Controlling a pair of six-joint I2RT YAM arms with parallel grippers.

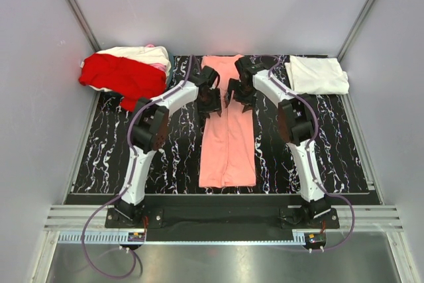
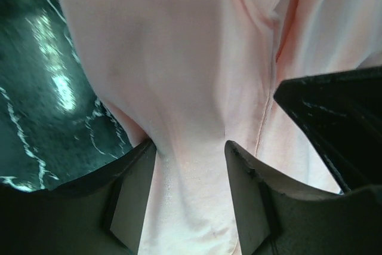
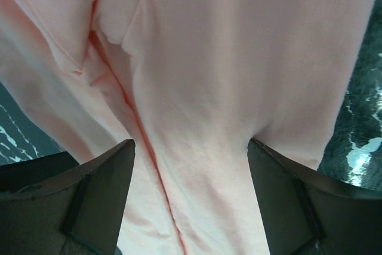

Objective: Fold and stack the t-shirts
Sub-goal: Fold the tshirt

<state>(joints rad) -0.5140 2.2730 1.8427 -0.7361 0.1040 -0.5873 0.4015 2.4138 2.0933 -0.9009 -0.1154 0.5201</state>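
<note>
A robotics lab test cell: plain grey walls [image 1: 225, 4] close in the black marbled worktop [image 1: 172, 157] on three sides. Along the worktop's near edge, aluminium rails [image 1: 73, 217] carry bolted robot arms [image 1: 142, 157] trailing purple cables [image 1: 93, 243].

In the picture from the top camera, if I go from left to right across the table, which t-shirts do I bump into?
red t-shirt → salmon-pink t-shirt → folded white t-shirt

Marbled table [image 1: 165, 157] bears salmon tee [image 1: 227, 144], white tee [image 1: 317, 75], heap [image 1: 126, 74].
</note>
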